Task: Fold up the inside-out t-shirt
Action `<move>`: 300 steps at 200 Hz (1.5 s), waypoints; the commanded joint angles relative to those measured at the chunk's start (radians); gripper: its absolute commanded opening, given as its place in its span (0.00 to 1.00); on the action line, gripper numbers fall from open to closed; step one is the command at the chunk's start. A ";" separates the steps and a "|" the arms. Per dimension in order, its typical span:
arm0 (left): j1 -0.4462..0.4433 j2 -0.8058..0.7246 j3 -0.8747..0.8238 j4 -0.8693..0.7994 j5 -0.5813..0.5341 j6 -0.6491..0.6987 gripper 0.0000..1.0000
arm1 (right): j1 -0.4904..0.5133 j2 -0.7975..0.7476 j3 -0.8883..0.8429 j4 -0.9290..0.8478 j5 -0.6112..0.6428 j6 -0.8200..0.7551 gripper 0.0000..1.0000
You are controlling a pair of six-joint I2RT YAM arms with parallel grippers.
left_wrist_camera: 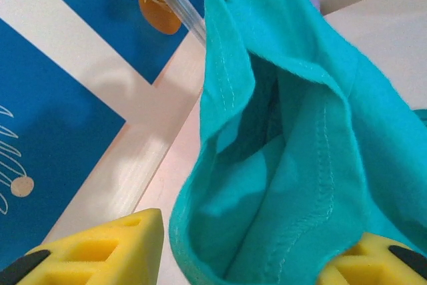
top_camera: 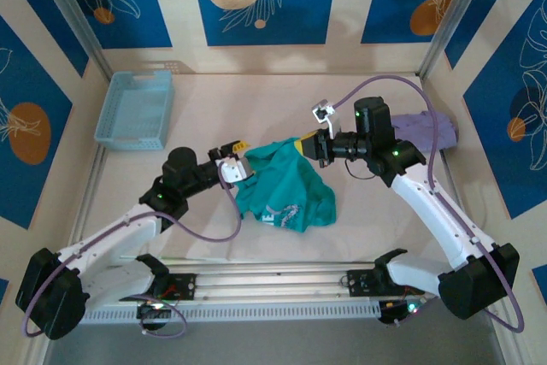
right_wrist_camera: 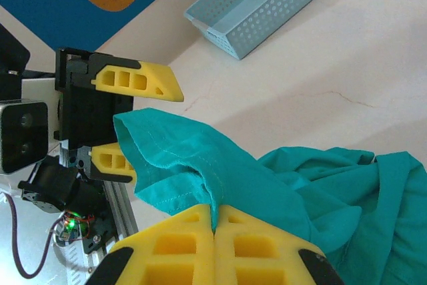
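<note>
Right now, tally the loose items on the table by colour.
Teal: 1, the t-shirt
Light blue: 1, the basket
Lavender: 1, the garment
Total: 3

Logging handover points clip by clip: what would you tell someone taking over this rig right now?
Right gripper: fingers shut on a hem of the t-shirt, holding that edge up off the table.
Left gripper: fingers open, straddling the raised hem, not clamped.
Most of the t-shirt lies bunched mid-table. A lavender garment lies behind the right arm, and a blue basket sits far left.
Done: one edge picked up.
Left: second grip, spread flat, all folds.
</note>
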 commanded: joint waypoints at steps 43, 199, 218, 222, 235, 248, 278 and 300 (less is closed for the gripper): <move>0.012 0.019 0.089 -0.096 0.154 -0.008 0.32 | -0.007 -0.002 0.021 0.009 -0.025 -0.005 0.00; 0.078 -0.064 -0.059 0.079 0.141 -0.252 0.00 | -0.045 -0.046 -0.038 0.063 0.035 0.023 0.00; 0.081 -0.066 -0.067 0.102 0.131 -0.314 0.00 | -0.044 -0.058 -0.059 0.086 0.011 0.010 0.00; 0.082 -0.066 -0.066 0.105 0.131 -0.328 0.00 | -0.039 -0.058 -0.064 0.090 0.004 0.005 0.00; 0.082 -0.063 -0.059 0.112 0.108 -0.395 0.00 | -0.025 -0.058 -0.074 0.096 -0.010 -0.011 0.00; 0.082 -0.065 -0.049 0.117 0.073 -0.462 0.00 | -0.006 -0.059 -0.082 0.093 -0.013 -0.031 0.07; 0.081 -0.092 -0.015 0.064 -0.045 -0.595 0.00 | 0.004 -0.087 -0.129 0.100 0.159 0.052 0.39; 0.083 -0.126 -0.005 0.017 -0.103 -0.656 0.00 | -0.018 -0.089 -0.163 0.068 0.438 0.188 0.48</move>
